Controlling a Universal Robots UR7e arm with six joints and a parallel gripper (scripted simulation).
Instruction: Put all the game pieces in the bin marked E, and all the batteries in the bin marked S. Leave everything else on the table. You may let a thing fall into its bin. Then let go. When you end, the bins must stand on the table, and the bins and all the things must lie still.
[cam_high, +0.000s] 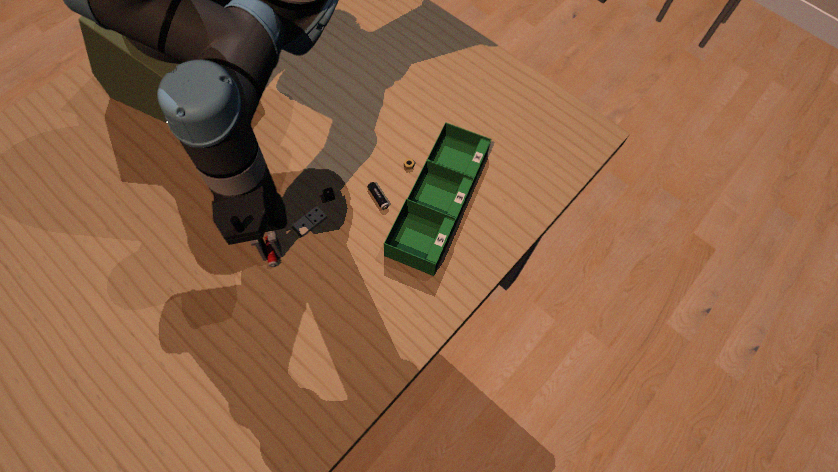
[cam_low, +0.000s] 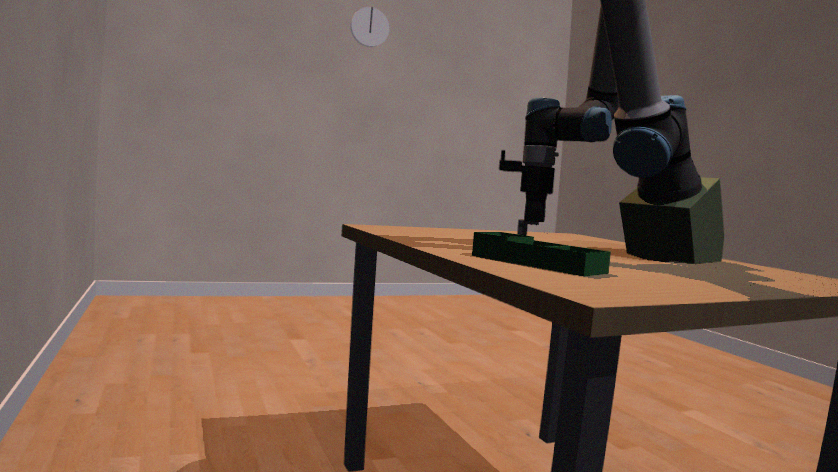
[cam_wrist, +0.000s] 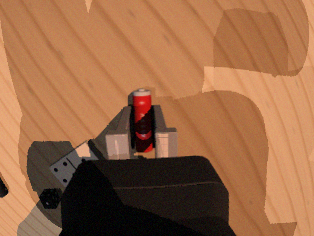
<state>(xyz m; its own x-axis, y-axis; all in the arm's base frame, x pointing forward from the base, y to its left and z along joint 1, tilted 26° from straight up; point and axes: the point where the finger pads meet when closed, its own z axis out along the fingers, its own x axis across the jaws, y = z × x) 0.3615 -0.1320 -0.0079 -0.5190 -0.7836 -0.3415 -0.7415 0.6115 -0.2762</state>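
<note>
My gripper (cam_high: 269, 248) (cam_low: 521, 227) (cam_wrist: 142, 118) is down at the table, shut on a red battery (cam_high: 271, 258) (cam_wrist: 142, 103) with a finger on each long side. A black battery (cam_high: 378, 195) lies left of the green bins. A light domino (cam_high: 317, 214) (cam_wrist: 61, 168) lies close beside the gripper. A small black piece (cam_high: 327, 194) (cam_wrist: 50, 198), in shadow, may be a die or a nut; I cannot tell. Bin S (cam_high: 408, 258) is the nearest compartment and bin E (cam_high: 436, 188) is the middle one. No objects are visible in them.
A small brass nut (cam_high: 409, 164) lies left of the bins. A third compartment (cam_high: 457, 153), its mark hard to read, is at the far end of the green row, which also shows in the exterior view (cam_low: 539, 257). The table edge (cam_high: 438, 354) runs beyond the bins.
</note>
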